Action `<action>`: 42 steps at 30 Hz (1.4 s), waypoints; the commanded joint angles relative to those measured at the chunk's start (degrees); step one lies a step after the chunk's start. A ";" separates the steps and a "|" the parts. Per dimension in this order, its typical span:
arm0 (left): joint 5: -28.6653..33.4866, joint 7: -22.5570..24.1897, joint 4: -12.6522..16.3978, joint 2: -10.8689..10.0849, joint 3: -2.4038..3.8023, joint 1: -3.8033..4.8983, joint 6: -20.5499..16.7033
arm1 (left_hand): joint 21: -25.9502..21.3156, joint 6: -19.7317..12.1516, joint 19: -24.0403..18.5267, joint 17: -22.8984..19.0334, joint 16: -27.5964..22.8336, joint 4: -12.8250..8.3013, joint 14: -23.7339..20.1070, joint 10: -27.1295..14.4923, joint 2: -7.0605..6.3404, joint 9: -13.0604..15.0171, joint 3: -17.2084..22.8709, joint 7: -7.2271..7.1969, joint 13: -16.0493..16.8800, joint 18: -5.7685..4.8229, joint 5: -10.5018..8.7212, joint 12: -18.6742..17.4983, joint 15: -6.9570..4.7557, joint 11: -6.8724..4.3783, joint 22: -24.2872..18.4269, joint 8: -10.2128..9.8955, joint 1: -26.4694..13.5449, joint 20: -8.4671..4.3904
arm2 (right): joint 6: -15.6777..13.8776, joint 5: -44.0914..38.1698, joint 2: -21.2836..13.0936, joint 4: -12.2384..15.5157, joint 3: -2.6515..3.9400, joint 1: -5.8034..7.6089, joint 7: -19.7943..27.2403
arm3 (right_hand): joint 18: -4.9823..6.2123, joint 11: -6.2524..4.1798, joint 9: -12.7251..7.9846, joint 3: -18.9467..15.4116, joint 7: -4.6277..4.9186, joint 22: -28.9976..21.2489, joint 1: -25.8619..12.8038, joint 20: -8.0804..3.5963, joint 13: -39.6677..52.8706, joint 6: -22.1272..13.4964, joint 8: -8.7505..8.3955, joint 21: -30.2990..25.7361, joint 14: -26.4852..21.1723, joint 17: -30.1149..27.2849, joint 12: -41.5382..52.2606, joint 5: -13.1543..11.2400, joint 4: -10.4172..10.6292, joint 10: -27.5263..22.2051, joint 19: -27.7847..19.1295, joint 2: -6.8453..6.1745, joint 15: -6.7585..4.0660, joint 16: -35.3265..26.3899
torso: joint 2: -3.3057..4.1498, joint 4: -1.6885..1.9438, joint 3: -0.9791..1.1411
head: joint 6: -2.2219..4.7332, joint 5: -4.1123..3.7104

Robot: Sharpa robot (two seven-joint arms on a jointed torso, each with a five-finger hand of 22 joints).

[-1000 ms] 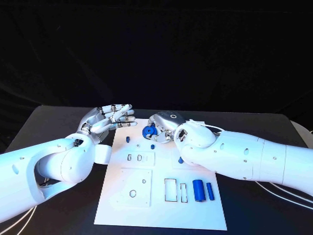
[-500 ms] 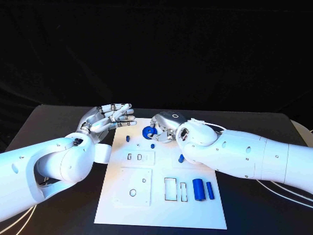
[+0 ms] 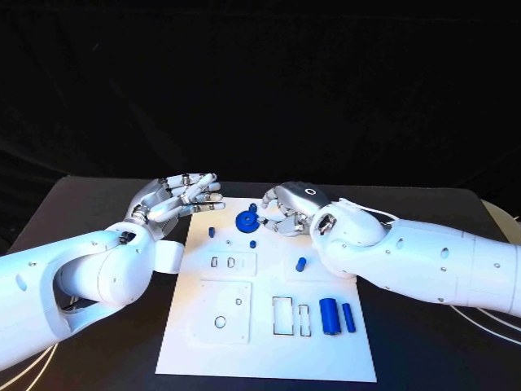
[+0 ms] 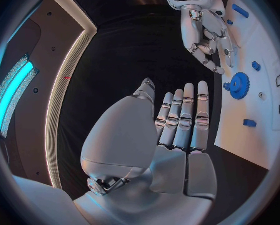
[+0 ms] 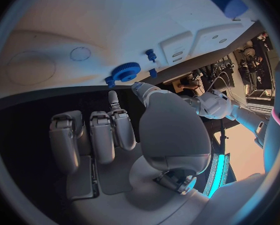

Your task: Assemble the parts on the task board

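Head view: right hand (image 3: pixel 294 208) released, fingertips visible; left hand (image 3: pixel 178 196) released; gear (image 3: pixel 247 220) free.

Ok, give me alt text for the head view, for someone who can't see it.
A blue gear sits at the far end of the white task board, with the right robot hand just beside it, holding nothing. The left robot hand hovers open at the board's far left corner. Two blue cylinders lie near the board's right edge.
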 commanded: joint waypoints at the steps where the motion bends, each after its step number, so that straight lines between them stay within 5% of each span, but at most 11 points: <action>1: 0.10 0.37 0.11 -0.01 0.05 0.12 0.62 | -0.21 -0.39 0.05 0.05 -0.26 -0.12 -0.38 0.30 0.08 -0.08 0.26 1.59 0.01 0.83 -0.12 -0.30 0.19 0.20 -0.05 -0.35 0.36 0.28 | -6.64 4.82 -2.92 2.31 0.15 0.75 5.67 | -0.81 0.01 -0.03 0.53 -0.24 15.06 0.47 -0.43 8.32 0.54 -0.33 0.26 5.50 12.95 0.35 -0.07 -0.22 0.50 5.99 -0.57 -0.25 0.30 | -0.06 -0.18 0.05 | 0.26 -0.16; 4: 0.10 0.38 0.09 -0.12 0.05 0.12 0.61 | -0.21 -0.39 0.05 0.05 -0.26 -0.12 -0.38 0.30 0.08 -0.08 0.26 1.59 0.01 0.83 -0.12 -0.30 0.19 0.20 -0.05 -0.35 0.36 0.28 | -7.60 9.92 -7.19 4.71 0.22 1.62 10.59 | -0.81 -0.04 0.01 0.95 -0.31 15.06 1.25 -0.48 8.44 0.97 -0.44 0.26 5.47 12.81 0.47 -1.59 -0.87 0.64 5.99 -0.99 -0.31 0.27 | -0.06 -0.28 0.09 | 0.46 -0.32; 7: 0.10 0.38 0.03 -0.24 0.04 0.12 0.72 | -0.21 -0.39 0.05 0.05 -0.27 -0.12 -0.38 0.30 0.08 -0.08 0.26 1.59 0.01 0.83 -0.12 -0.31 0.19 0.20 -0.05 -0.36 0.37 0.28 | -5.42 17.19 -12.41 6.17 0.25 2.55 16.37 | -0.81 -0.06 0.01 1.42 -0.29 15.06 2.79 -0.53 8.43 1.17 -0.62 0.26 5.52 13.03 0.45 -2.40 -2.22 0.63 5.99 -1.62 -0.33 0.32 | -0.21 -0.78 0.26 | 0.52 -0.24; 17: 0.10 0.21 -0.24 -0.05 0.04 0.12 1.43 | -0.24 -0.33 0.07 0.10 -0.29 -0.14 -0.36 0.40 0.05 -0.08 0.26 1.53 0.03 0.83 -0.12 -0.33 0.18 0.17 -0.08 -0.34 0.44 0.28 | 2.94 25.26 -20.52 4.63 0.13 2.67 22.36 | -0.81 0.16 -0.06 1.62 -0.03 15.06 6.19 -0.40 8.15 1.21 -1.38 0.26 5.62 13.52 0.16 -3.58 -5.35 0.29 5.99 -3.12 -0.15 0.46 | -0.36 -1.22 0.90 | 0.37 -0.27; 24: 0.10 -0.05 -0.38 0.06 0.03 0.12 1.75 | -0.28 -0.02 0.16 0.24 -0.31 -0.13 -0.25 0.80 0.09 -0.03 0.30 1.40 0.08 0.85 -0.12 -0.31 0.10 0.05 -0.16 -0.22 0.58 0.27 | 4.62 25.03 -22.00 2.36 -0.03 0.93 22.54 | -0.81 0.49 -0.33 1.58 0.36 15.06 7.31 -0.21 7.48 0.04 -2.40 0.26 5.59 13.40 -0.48 -4.27 -6.34 -0.40 5.99 -3.42 0.11 0.42 | -0.37 -1.21 1.21 | 0.04 -0.24; 42: 0.10 -0.18 -0.69 0.09 0.03 0.12 2.07 | -0.28 0.05 0.18 0.27 -0.31 -0.17 -0.22 0.88 0.08 -0.02 0.32 1.38 0.09 0.85 -0.13 -0.31 0.08 0.02 -0.17 -0.20 0.66 0.26 | 6.59 24.67 -18.89 -2.05 -0.25 -1.61 22.41 | -0.81 0.72 -0.40 1.63 0.60 15.06 8.08 0.00 7.43 -0.54 -2.94 0.26 5.61 13.49 -0.54 -4.25 -6.92 -0.53 5.99 -3.27 0.33 0.45 | -0.38 -1.04 0.93 | -0.54 -0.20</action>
